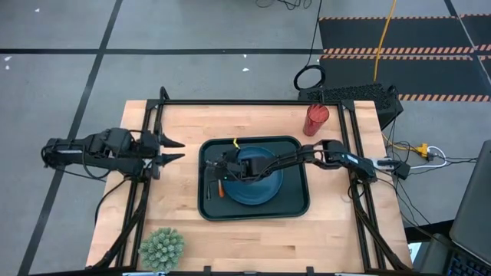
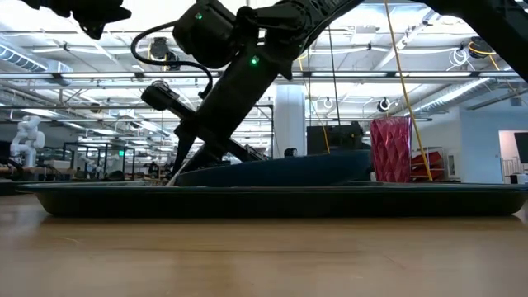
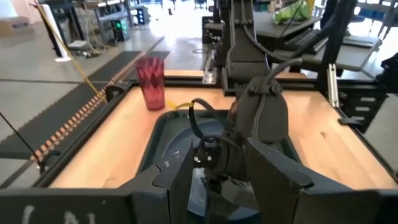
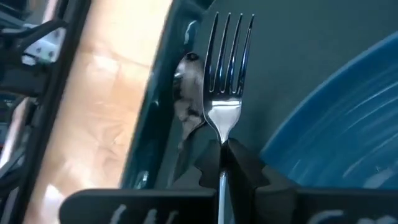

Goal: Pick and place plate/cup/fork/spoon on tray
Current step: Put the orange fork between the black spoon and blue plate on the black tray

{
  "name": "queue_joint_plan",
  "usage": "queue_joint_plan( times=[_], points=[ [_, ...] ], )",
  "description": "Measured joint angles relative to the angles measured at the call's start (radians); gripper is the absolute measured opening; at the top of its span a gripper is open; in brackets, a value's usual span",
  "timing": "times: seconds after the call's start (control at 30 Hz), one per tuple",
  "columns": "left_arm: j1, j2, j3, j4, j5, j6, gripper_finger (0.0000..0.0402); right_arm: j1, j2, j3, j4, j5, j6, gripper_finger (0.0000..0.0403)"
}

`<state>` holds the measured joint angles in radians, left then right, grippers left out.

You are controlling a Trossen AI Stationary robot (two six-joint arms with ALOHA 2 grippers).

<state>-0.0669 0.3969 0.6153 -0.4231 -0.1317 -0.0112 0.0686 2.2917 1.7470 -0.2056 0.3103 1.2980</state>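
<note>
The dark tray [image 1: 295, 205] lies mid-table with the blue plate [image 1: 265, 188] on its floor. My right gripper [image 1: 223, 172] reaches across the plate to the tray's left part and is shut on the fork [image 4: 227, 56], whose silver tines stick out past the fingers. The dark spoon [image 4: 188, 99] lies on the tray floor against the left rim, beside the tines. The red cup [image 1: 315, 120] stands upright on the table beyond the tray's far right corner. My left gripper [image 1: 175, 151] is open and empty at the table's left side. My right gripper pinches the fork's neck [image 4: 222, 138], just behind the tines, between its two fingers. The fingers slant down from the right and lie along the fork. The tines point away from the fingers over the tray floor, left of the plate. The tray rim hides whether they touch it.
A green spiky plant [image 1: 162, 247] sits at the table's near left corner. Bare wood lies left of and in front of the tray. The black frame rails [image 1: 253, 102] run along the far and side edges.
</note>
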Motion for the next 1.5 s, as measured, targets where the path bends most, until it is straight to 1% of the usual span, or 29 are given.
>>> queue_joint_plan(
  times=[0.17,0.4,0.87,1.03,1.1,1.17,1.27,1.43,1.5],
  points=[
    [-0.034,0.0,0.0,-0.009,-0.001,-0.025,0.0152,0.01,0.0,0.0,0.023,0.0,-0.012,0.0001],
    [-0.092,0.0,0.0,-0.009,-0.001,-0.031,0.0152,0.017,0.0,-0.001,0.043,0.001,-0.027,0.002],
    [-0.146,0.0,0.0,0.002,-0.01,-0.028,0.0152,0.018,0.0,-0.001,0.038,0.006,-0.022,0.0086],
    [-0.167,0.0,0.0,0.0,-0.01,-0.043,0.0152,0.018,0.0,-0.001,0.039,0.012,-0.046,0.0104],
    [-0.181,0.0,0.0,-0.003,-0.011,-0.051,0.0152,0.018,0.0,-0.001,0.041,0.033,-0.067,0.0109],
    [-0.199,0.0,0.0,-0.009,-0.01,-0.053,0.0152,0.018,0.002,-0.001,0.053,0.056,-0.09,0.0111],
    [-0.23,0.0,0.0,-0.017,-0.01,-0.059,0.0152,0.017,0.003,-0.001,0.102,0.059,-0.153,0.0111],
    [-0.289,0.001,-0.03,-0.019,0.0,-0.071,0.0152,0.02,0.003,-0.001,0.286,0.04,-0.399,0.0111],
    [-0.305,0.002,-0.048,-0.016,0.0,-0.071,0.0152,0.024,-0.006,-0.001,0.328,0.024,-0.509,0.0112]
  ],
)
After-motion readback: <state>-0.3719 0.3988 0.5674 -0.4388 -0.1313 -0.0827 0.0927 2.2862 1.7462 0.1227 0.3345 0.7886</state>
